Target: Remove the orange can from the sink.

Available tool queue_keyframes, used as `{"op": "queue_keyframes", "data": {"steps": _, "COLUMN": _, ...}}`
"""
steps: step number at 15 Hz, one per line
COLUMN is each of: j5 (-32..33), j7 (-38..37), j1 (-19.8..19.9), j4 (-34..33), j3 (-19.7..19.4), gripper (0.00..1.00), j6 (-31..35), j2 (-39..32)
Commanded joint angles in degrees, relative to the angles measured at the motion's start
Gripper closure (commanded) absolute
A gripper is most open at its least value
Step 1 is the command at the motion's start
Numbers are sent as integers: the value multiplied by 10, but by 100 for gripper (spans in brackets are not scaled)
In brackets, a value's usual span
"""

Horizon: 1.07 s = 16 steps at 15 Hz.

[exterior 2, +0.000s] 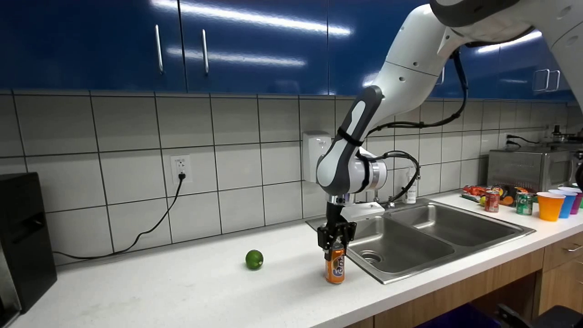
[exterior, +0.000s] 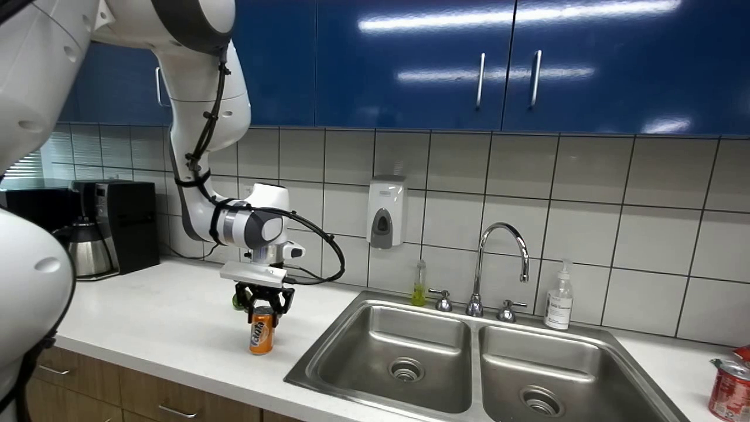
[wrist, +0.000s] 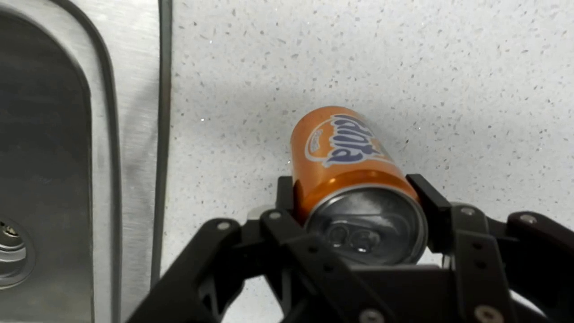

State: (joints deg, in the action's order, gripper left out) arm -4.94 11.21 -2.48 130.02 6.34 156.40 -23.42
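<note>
Gripper [wrist: 356, 202] is clasping the orange can [wrist: 354, 179]; I am holding it upright beside the sink [exterior: 476, 363], toward the worktop [exterior 2: 191, 287] front edge.

Blue cabinets [exterior: 410, 55] at 12 o'clock in an exterior view, streaks of reflected light [exterior: 436, 21], tiled wall [exterior: 662, 240] at 3, pale counter [exterior: 164, 310] and wooden drawers [exterior: 170, 390] at 8
</note>
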Motion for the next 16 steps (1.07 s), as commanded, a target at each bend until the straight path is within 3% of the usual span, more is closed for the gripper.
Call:
{"op": "queue_keyframes", "data": {"steps": 1, "j5": 18, "j7": -7, "j1": 0, "j4": 10, "j3": 3, "gripper": 62, "j6": 17, "j2": 4}}
{"op": "queue_keyframes", "data": {"steps": 2, "j5": 20, "j7": -8, "j1": -1, "j4": 11, "j3": 3, "gripper": 26, "j6": 19, "j2": 4}}
{"op": "queue_keyframes", "data": {"steps": 3, "j5": 19, "j7": -8, "j1": 0, "j4": 11, "j3": 4, "gripper": 11, "j6": 18, "j2": 5}}
{"op": "queue_keyframes", "data": {"steps": 4, "j5": 19, "j7": -8, "j1": 0, "j4": 13, "j3": 4, "gripper": 4, "j6": 19, "j2": 6}}
{"op": "queue_keyframes", "data": {"steps": 6, "j5": 20, "j7": -8, "j1": 0, "j4": 14, "j3": 4, "gripper": 0, "j6": 19, "j2": 9}}
{"op": "queue_keyframes", "data": {"steps": 16, "j5": 19, "j7": -8, "j1": -5, "j4": 29, "j3": 11, "gripper": 0, "j6": -2, "j2": 66}}
